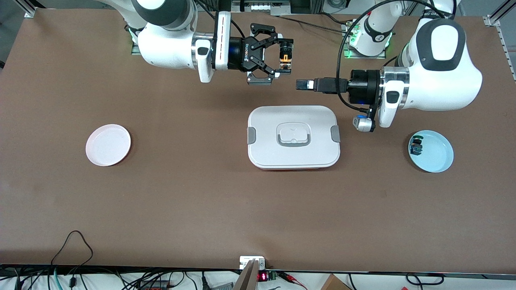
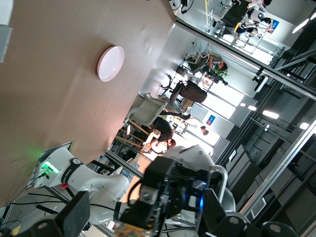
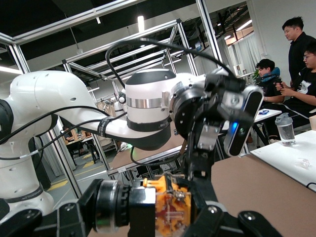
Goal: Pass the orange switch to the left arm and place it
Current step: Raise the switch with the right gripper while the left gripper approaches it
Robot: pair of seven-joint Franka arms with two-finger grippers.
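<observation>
My right gripper [image 1: 284,57] clamps the orange switch [image 1: 285,58], held up over the worktop near the edge where my bases stand. My left gripper [image 1: 305,84] hangs in the air beside it; it is open. The box [image 1: 293,137] sits mid-table, nearer the camera.

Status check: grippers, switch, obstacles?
Right gripper shut on tiny orange-capped switch, airborne. Left gripper alongside, off it. Large white plastic box below, nearer the camera.
</observation>
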